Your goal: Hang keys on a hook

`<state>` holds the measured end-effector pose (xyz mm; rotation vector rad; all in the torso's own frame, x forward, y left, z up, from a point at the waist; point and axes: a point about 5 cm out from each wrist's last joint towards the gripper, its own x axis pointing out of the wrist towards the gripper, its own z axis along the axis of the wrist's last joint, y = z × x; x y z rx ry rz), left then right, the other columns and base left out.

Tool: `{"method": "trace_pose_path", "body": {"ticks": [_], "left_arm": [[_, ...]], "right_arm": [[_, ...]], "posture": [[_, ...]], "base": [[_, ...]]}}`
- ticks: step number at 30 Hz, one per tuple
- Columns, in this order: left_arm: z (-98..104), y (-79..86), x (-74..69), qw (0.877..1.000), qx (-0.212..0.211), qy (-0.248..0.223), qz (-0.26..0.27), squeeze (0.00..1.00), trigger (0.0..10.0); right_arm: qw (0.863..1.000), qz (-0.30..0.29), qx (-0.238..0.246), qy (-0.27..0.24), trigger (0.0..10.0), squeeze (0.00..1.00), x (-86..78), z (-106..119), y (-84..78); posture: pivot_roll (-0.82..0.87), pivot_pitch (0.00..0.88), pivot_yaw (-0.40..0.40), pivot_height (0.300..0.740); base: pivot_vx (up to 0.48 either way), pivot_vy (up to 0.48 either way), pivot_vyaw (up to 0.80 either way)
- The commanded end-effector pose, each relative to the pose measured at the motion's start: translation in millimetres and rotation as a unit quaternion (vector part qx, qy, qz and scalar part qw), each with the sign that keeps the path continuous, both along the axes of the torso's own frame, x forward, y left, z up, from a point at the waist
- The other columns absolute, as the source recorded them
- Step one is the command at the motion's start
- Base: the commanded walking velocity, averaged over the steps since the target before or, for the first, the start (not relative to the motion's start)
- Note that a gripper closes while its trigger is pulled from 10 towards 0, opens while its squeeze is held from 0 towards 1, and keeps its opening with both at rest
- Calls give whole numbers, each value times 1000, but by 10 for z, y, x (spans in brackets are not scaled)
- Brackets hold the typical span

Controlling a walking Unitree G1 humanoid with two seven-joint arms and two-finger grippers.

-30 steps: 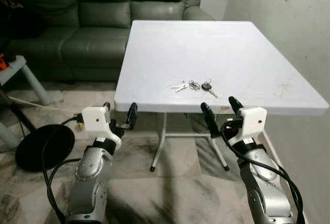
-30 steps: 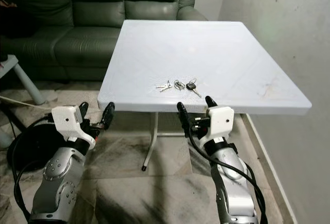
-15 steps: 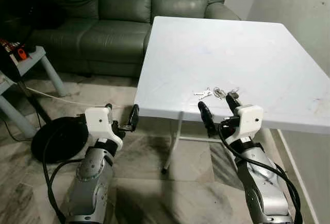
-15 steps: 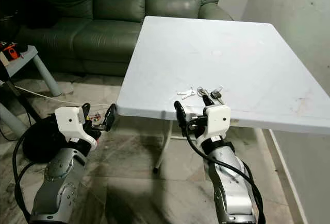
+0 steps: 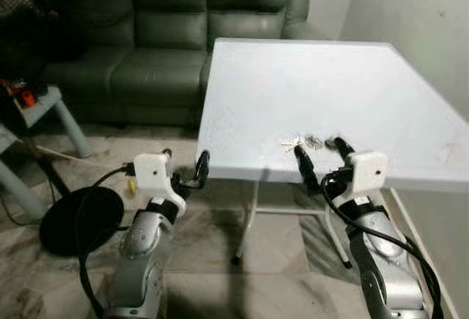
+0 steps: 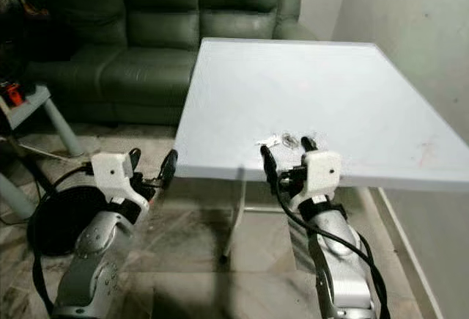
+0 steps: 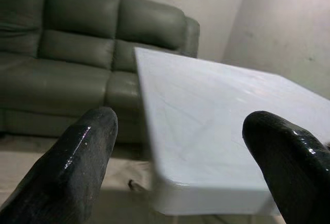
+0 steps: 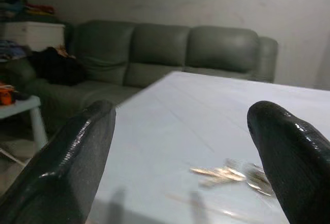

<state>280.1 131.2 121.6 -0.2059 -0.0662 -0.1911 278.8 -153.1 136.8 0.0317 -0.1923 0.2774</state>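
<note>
Looming behind everything, a green sofa (image 5: 183, 33) backs the white table (image 5: 352, 77), whose near edge carries the keys (image 5: 304, 141). The right gripper (image 5: 322, 159) hovers just short of them at the edge, fingers spread wide and empty; the left gripper (image 5: 183, 169), also spread, hangs off the table's corner. Judging from here, a low reach could knock the edge or push the flat keys away.
</note>
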Motion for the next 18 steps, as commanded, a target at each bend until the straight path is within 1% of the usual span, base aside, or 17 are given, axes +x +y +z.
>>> {"method": "trace_pose_path", "body": {"ticks": [1,18], "left_arm": [[23,66,6,1000,-1,-1,14,0,10000],[17,61,-6,1000,-9,4,17,0,10000]], "right_arm": [[1000,14,2,-15,10000,0,17,83,63],[1000,16,3,-14,10000,0,0,91,59]], "posture": [[32,0,-36,715],[29,0,-38,715]], "base": [[371,292,0],[374,290,0]]}}
